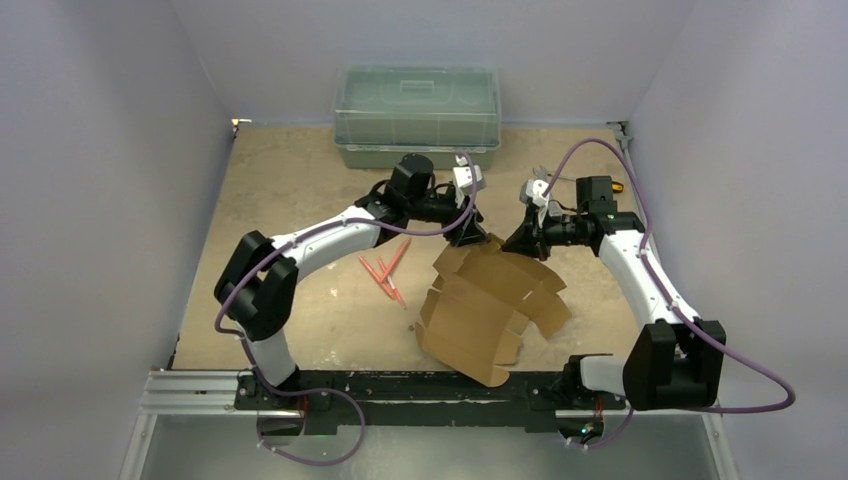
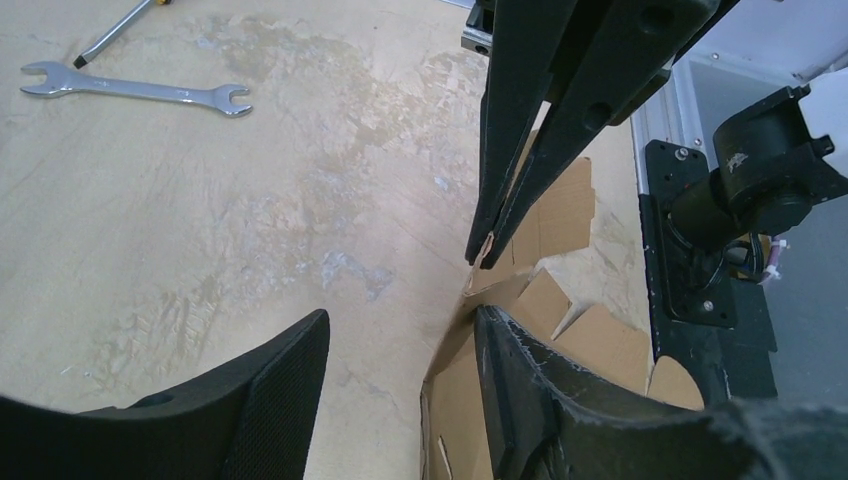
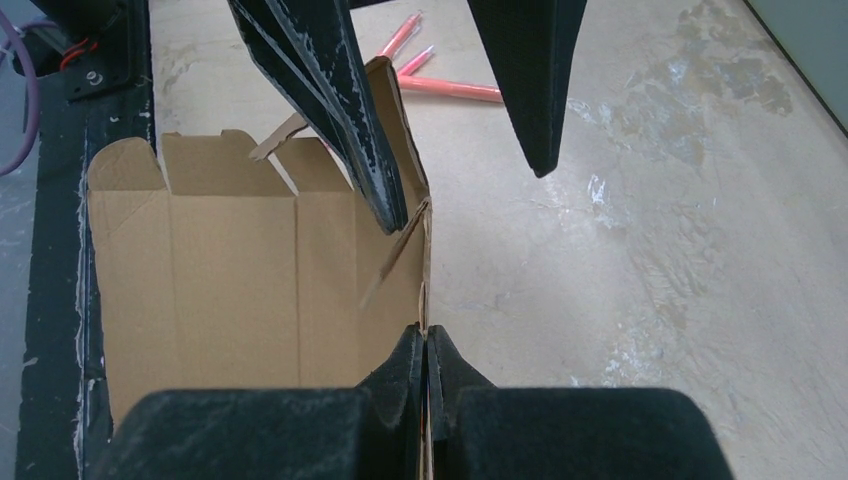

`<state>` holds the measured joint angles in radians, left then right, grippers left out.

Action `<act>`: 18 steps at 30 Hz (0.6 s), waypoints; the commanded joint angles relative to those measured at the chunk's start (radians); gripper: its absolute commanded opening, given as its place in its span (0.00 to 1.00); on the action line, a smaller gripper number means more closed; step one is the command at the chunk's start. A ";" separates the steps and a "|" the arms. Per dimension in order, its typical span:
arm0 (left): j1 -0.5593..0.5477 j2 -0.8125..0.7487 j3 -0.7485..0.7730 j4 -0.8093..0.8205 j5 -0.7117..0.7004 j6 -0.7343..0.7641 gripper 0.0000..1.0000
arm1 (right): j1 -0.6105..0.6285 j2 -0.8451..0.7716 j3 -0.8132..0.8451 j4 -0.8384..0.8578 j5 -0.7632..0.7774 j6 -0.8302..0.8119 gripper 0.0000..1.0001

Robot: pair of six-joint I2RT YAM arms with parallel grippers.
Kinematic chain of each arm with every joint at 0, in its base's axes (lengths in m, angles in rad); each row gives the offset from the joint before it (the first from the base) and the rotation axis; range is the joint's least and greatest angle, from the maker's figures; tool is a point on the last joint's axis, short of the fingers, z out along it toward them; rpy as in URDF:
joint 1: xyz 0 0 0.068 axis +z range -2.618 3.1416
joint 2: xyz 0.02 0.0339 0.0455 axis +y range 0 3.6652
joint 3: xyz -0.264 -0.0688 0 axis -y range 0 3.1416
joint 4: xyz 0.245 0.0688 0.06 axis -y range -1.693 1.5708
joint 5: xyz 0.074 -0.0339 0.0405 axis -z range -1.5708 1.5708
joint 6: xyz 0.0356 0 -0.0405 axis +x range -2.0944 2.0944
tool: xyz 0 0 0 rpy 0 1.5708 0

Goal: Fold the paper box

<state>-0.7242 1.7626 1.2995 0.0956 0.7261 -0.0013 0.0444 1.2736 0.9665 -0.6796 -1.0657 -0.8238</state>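
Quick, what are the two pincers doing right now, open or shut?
Left pincer: open, gripping nothing.
Right pincer: shut on the paper box.

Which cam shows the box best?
Top external: nearly the whole box, all flaps, sits in frame. Left wrist catches only a few flaps; right wrist shows inner panels, cropped, with the right gripper shut on its edge.

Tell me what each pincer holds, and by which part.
Right pincer is shut on the brown die-cut cardboard box, pinching its raised far edge. Left pincer stands open, gripping nothing.
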 commanded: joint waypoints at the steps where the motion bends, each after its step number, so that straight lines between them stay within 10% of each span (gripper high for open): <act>1: -0.016 0.025 0.041 0.016 0.009 0.031 0.52 | 0.002 -0.025 0.039 0.004 -0.058 0.000 0.00; 6: -0.017 0.046 0.043 0.061 0.058 -0.006 0.29 | 0.002 -0.023 0.038 0.002 -0.062 0.000 0.00; 8: -0.017 0.056 0.046 0.068 0.074 -0.026 0.01 | 0.001 -0.021 0.040 0.003 -0.059 0.001 0.00; 12: -0.016 0.047 0.046 0.068 0.060 -0.037 0.00 | 0.000 -0.018 0.041 0.012 -0.042 0.014 0.00; 18: 0.055 -0.112 -0.005 0.067 -0.056 -0.161 0.42 | -0.016 -0.023 0.044 0.025 -0.030 0.041 0.00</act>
<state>-0.7300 1.7927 1.3064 0.1104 0.7559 -0.0650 0.0353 1.2736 0.9668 -0.6693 -1.0584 -0.8047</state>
